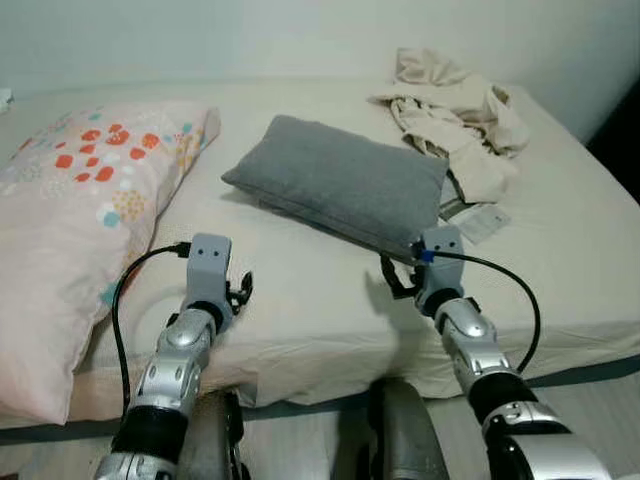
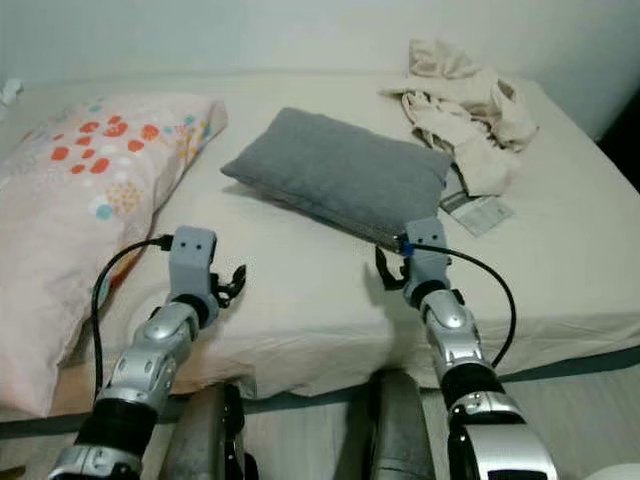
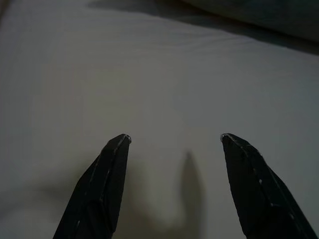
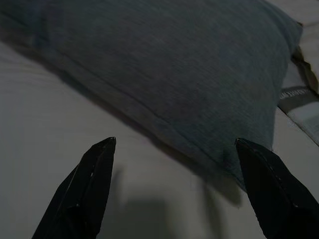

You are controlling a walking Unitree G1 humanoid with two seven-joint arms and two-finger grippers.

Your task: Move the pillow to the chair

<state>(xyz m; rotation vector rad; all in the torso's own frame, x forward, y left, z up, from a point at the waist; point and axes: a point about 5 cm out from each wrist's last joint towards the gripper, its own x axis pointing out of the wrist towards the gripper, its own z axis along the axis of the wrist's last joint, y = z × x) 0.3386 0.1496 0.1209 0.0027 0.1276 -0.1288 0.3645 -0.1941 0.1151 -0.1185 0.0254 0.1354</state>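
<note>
A grey pillow (image 1: 340,180) lies tilted across the middle of the bed, one corner pointing towards me. My right gripper (image 1: 393,280) hovers open just short of that near right corner; in the right wrist view the two fingers (image 4: 94,169) spread wide before the pillow's edge (image 4: 164,69), not touching it. My left gripper (image 1: 239,288) is open over bare sheet, to the left of the pillow and apart from it. Its fingers (image 3: 107,174) in the left wrist view hold nothing, with a strip of the pillow (image 3: 259,20) at the far edge.
A large floral pillow (image 1: 80,200) covers the bed's left side. Crumpled beige clothes (image 1: 455,110) and a printed paper tag (image 1: 482,222) lie at the right. The mattress front edge (image 1: 330,385) runs just before my legs, with floor below.
</note>
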